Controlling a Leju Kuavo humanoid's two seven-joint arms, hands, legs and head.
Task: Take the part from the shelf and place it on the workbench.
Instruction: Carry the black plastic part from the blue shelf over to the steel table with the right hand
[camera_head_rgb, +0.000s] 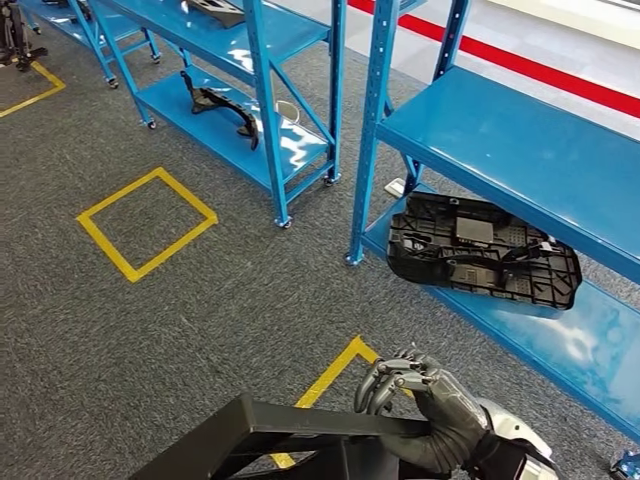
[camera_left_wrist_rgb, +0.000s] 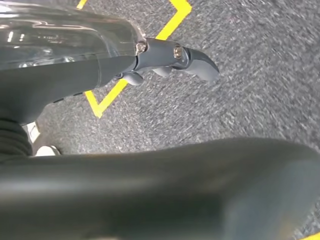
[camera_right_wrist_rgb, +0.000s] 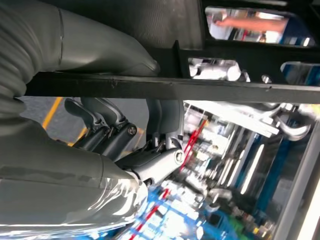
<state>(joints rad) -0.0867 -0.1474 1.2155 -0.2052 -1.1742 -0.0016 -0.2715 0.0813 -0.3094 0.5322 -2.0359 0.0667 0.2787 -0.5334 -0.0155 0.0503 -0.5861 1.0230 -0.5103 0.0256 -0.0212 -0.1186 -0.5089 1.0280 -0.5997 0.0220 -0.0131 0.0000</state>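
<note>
Our right hand (camera_head_rgb: 430, 405) grips the black part (camera_head_rgb: 287, 435), fingers (camera_head_rgb: 392, 378) curled over its edge. Its long axis runs across our front. Whether our left hand (camera_left_wrist_rgb: 166, 62) holds it, we cannot tell.

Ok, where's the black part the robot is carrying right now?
In the head view the black part sits at the bottom centre, over the grey carpet and yellow floor tape, with the right hand gripping its right end, fingers curled over the edge.
</note>
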